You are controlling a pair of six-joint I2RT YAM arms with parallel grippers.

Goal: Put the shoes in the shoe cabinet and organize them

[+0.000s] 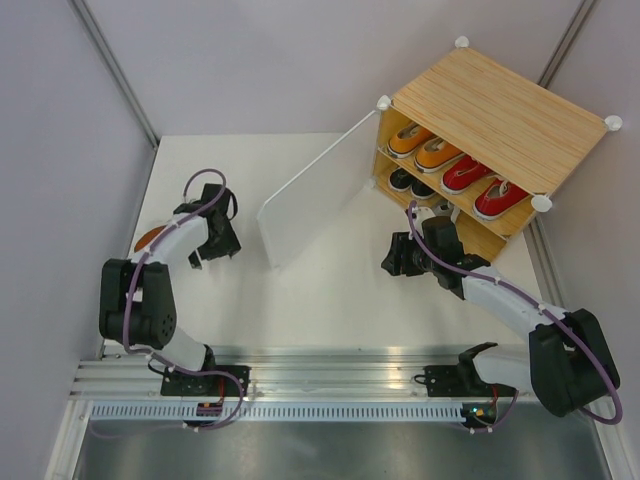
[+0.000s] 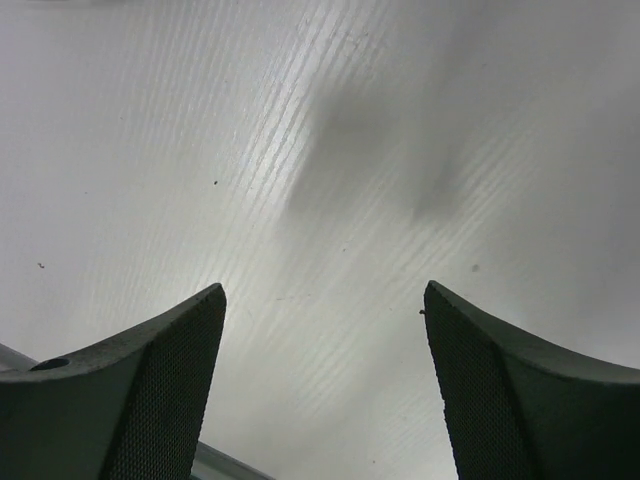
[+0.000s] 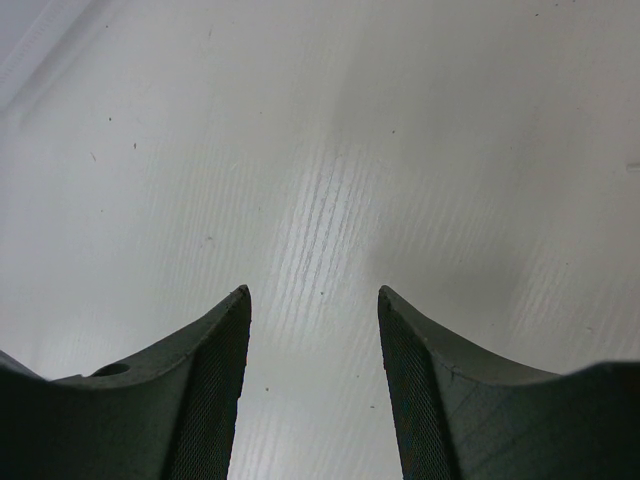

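Footwear, shelved by colour: orange shoes [image 1: 425, 148] and red shoes [image 1: 485, 187] side by side on the upper shelf of the cabinet [image 1: 500, 105], black shoes [image 1: 410, 182] below; door [image 1: 310, 205] swung wide for access. Over the counter [image 1: 330, 300]: left claw [image 2: 322, 300] and right claw [image 3: 313, 295], both spread apart, empty.

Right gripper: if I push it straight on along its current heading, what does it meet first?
Most likely the bare white table. The right gripper looks down on it, jaws open and empty, and its wrist view shows nothing else in that line. How far off the surface lies is unclear.
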